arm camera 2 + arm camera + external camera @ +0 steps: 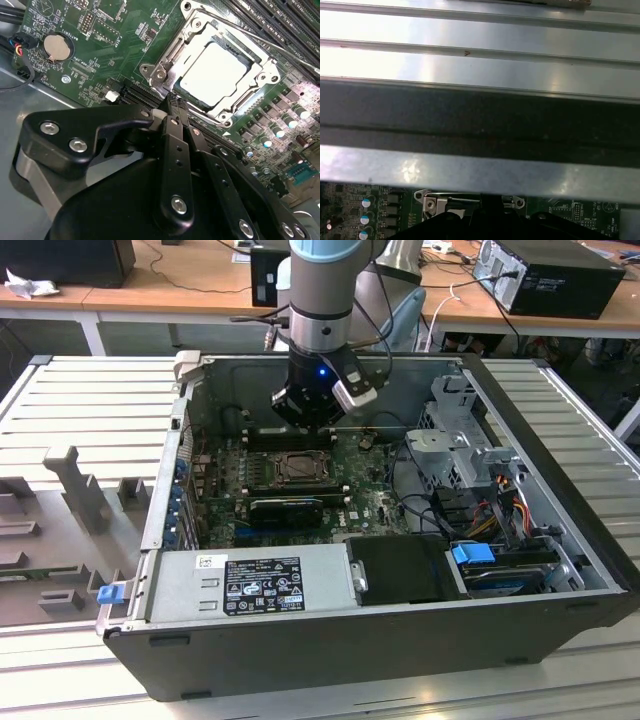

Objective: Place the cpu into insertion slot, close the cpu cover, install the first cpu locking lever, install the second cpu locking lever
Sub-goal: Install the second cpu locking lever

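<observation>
Seating cpu point(215, 72) under cpu cover point(167, 55) – second wrist view; end effector point(173, 102) pinched narrow, empty.

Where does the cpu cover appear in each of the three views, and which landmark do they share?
Exterior view: the cpu cover sits mid-board inside the open case, close by the gripper.
Second wrist view: it frames the pale cpu, just beyond the gripper tips.
First wrist view: one corner shows beside the gripper.
Shared landmark: the green board.
</observation>
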`<state>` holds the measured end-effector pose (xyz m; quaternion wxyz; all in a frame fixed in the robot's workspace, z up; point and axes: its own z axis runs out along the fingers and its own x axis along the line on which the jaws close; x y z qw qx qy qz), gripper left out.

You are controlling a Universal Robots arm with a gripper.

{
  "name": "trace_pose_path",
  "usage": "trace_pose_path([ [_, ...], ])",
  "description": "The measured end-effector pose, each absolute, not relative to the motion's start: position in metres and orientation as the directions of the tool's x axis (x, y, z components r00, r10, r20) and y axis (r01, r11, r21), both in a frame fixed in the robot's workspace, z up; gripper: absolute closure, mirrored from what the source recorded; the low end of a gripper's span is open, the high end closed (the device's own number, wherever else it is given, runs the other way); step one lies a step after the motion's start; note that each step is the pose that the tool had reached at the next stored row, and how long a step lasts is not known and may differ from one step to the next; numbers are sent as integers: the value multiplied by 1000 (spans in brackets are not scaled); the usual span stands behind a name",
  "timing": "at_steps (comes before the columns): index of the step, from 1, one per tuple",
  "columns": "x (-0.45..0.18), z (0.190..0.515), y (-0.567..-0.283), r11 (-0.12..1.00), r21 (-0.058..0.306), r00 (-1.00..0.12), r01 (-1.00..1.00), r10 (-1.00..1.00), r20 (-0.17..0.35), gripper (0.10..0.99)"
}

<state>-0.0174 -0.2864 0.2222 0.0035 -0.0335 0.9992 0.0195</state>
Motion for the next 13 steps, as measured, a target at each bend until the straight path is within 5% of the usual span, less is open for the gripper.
trace_pose_path([
  [13,-17,222,-293,997,39,-998,-67,-67,-8,980],
])
